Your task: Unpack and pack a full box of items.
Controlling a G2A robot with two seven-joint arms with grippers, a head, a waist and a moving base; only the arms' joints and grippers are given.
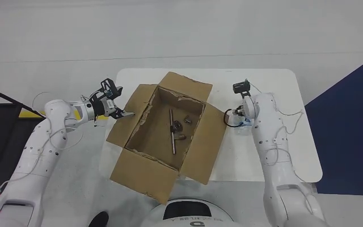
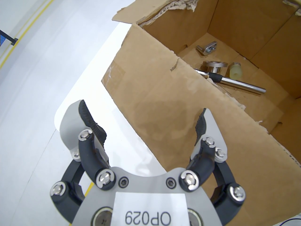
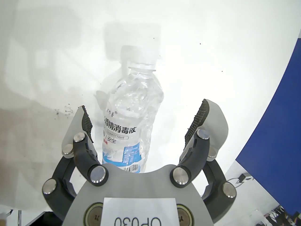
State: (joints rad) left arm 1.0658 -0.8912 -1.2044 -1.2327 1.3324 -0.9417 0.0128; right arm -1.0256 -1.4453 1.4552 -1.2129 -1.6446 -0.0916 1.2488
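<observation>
An open cardboard box (image 1: 144,144) stands in the middle of the white table (image 1: 266,79), flaps spread. Inside lie a long metal rod (image 1: 172,131), a round metal flange (image 2: 215,65), a small metal bracket (image 2: 207,48) and a white plastic piece (image 2: 235,70). My left gripper (image 1: 126,112) (image 2: 143,116) is open beside the box's left flap, empty. A clear plastic bottle (image 3: 131,121) with a white and blue label lies on the table right of the box. My right gripper (image 3: 145,116) is open above it, fingers apart on either side of its body.
The table's right half beyond the bottle (image 1: 241,126) is bare white surface. A blue panel (image 1: 340,130) stands off the table's right edge. White floor lies beyond the left table edge, with a yellow line (image 2: 28,19) farther out.
</observation>
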